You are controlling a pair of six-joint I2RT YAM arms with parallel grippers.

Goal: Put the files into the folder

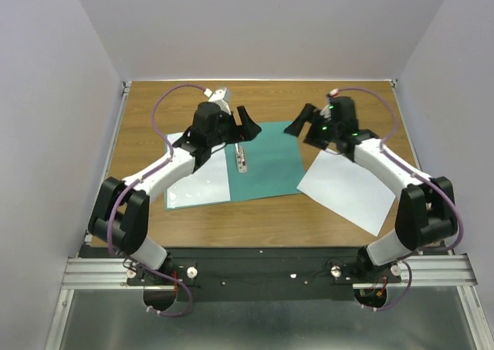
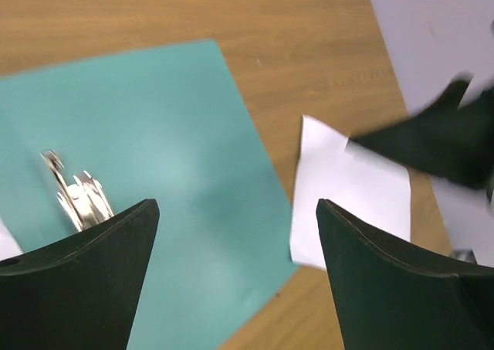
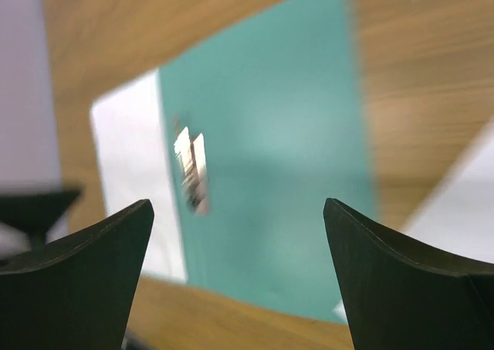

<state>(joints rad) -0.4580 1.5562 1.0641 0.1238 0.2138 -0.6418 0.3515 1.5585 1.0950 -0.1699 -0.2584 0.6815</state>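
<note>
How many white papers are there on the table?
2. One white paper lies on the left half of the green folder. The other white paper lies on the table, right of the folder. Another could hide under these.

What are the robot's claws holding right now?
Nothing. The left claw and the right claw are both open and empty, up above the green folder. The left paper and the right paper lie flat.
</note>
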